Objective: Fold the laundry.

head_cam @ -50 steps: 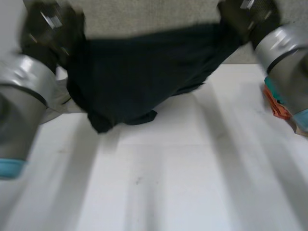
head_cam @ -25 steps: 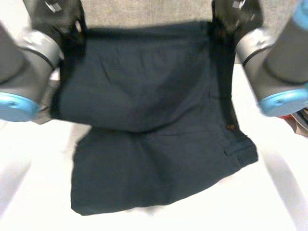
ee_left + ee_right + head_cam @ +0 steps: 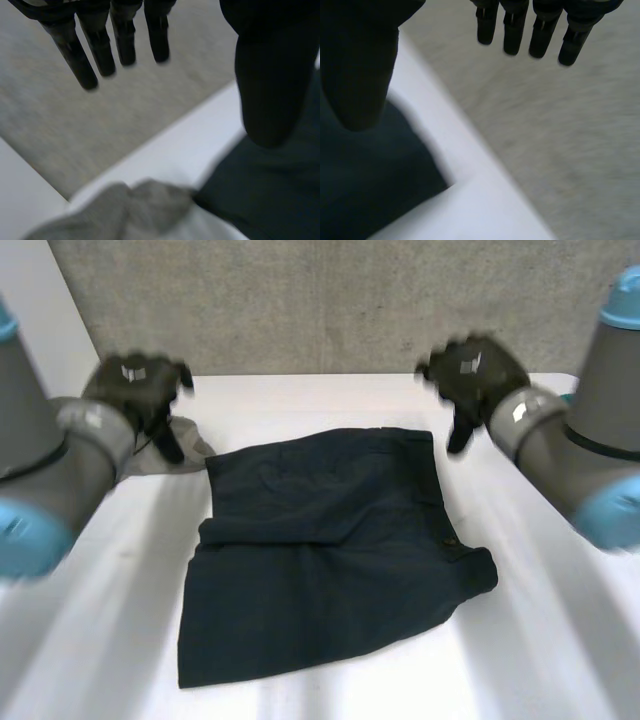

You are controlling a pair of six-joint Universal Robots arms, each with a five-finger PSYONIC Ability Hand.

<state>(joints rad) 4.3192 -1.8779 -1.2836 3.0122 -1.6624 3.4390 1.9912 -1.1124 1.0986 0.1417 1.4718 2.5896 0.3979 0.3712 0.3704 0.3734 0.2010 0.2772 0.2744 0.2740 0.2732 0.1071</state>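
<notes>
Shorts (image 3: 330, 560), dark navy, lie spread on the white table (image 3: 560, 640), roughly in the middle, with one layer lapped over another and its edge running across them. The left hand (image 3: 140, 390) hovers above the table just off the shorts' far left corner, holding nothing. In the left wrist view its fingers (image 3: 100, 50) are straight and spread, thumb well apart from them, with that corner of the dark cloth under the thumb. A crumpled grey cloth (image 3: 175, 450) sits on the table just beside that corner, below the left hand. The right hand (image 3: 470, 375) hangs over the far right corner, also empty: fingers (image 3: 540, 30) straight and fanned out, thumb wide, dark fabric below it. Neither hand touches the shorts.
</notes>
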